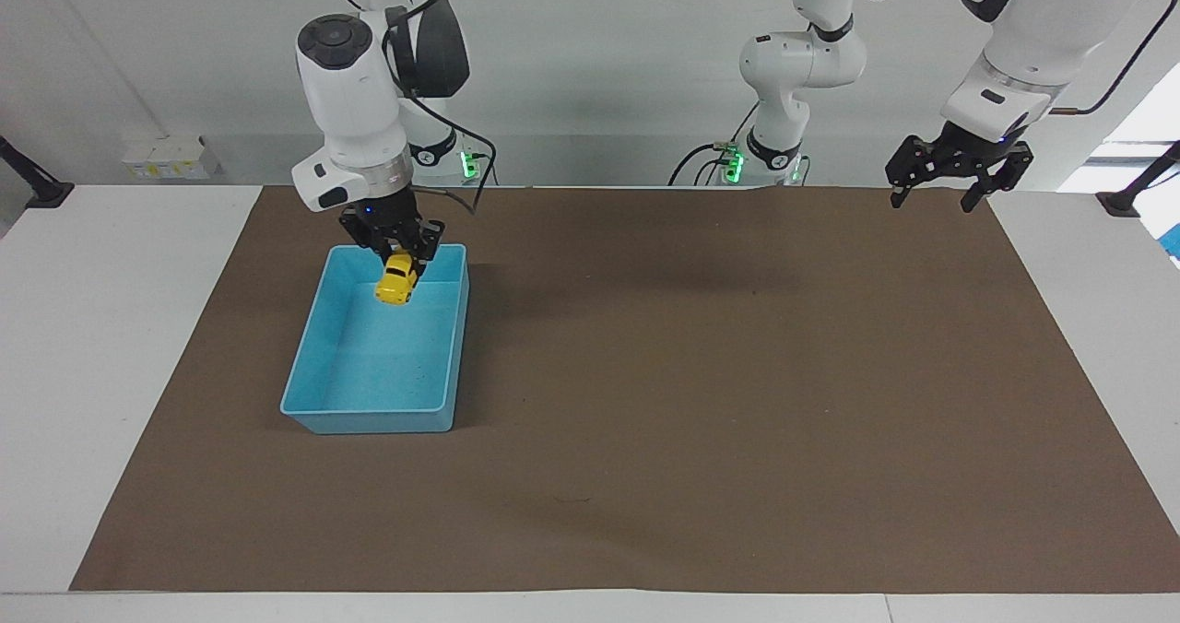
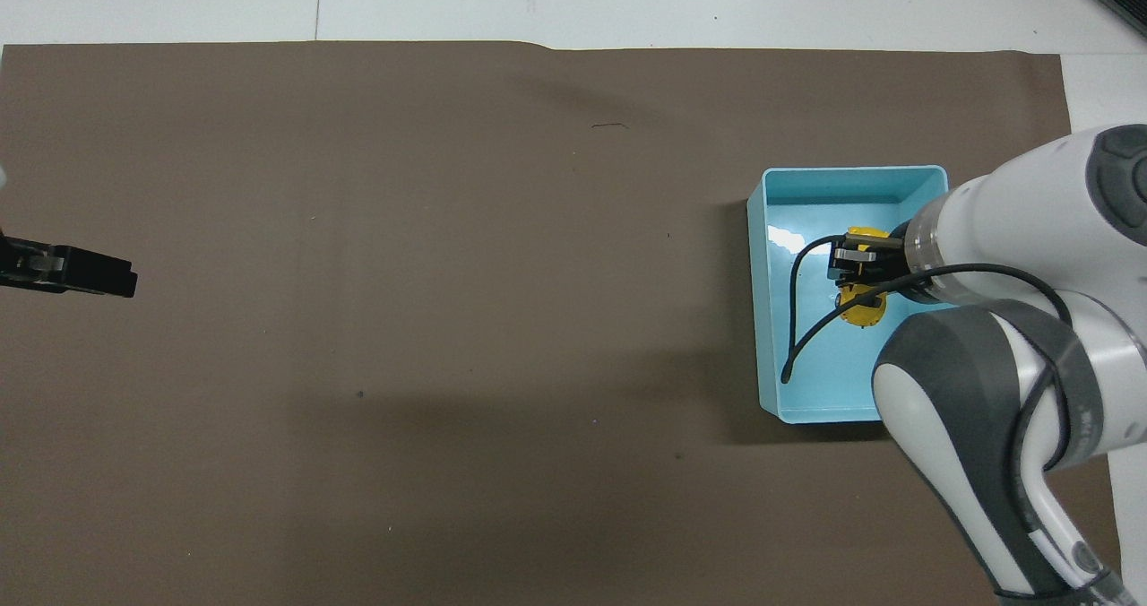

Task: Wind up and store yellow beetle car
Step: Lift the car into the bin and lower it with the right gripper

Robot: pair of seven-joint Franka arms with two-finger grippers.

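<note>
Yellow beetle car (image 1: 395, 282): small, rigid, likely light with glossy, slippery curves; best gripped across its flat sides. Held clenched in the right pincer (image 1: 395, 247), in the air over the blue bin (image 1: 313, 328). Left pincer (image 1: 940, 197) waits released above the table (image 1: 737, 402). No legible writing.

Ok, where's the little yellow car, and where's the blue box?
yellow car (image 1: 395, 284), facing view, on its rounded roof.
blue box (image 1: 372, 415), facing view, on its wall farthest from the robots.
</note>
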